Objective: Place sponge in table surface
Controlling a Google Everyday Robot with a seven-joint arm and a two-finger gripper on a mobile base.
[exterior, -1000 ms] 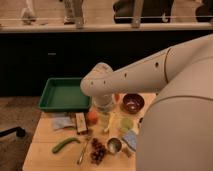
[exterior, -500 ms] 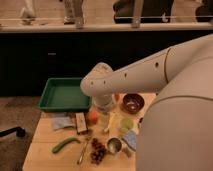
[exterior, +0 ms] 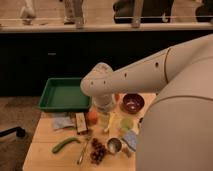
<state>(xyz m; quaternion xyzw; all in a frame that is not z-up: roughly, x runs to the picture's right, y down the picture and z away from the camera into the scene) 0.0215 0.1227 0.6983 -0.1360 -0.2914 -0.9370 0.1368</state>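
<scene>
Reaching in from the right, white arm [exterior: 150, 75] over wooden table [exterior: 44, 152], green tray [exterior: 62, 94] left of centre. Gripper [exterior: 103, 118] hangs mid-frame among clutter, grip state: can't tell. Which small thing is the sponge: can't tell either.

My gripper [exterior: 104, 119] hung over middle of table [exterior: 47, 150], mostly masked by own wrist [exterior: 102, 97] (pale shape only). My arm [exterior: 165, 100] hid table's right side; bottom edge cut off its front. Could not tell which small thing was sponge.
</scene>
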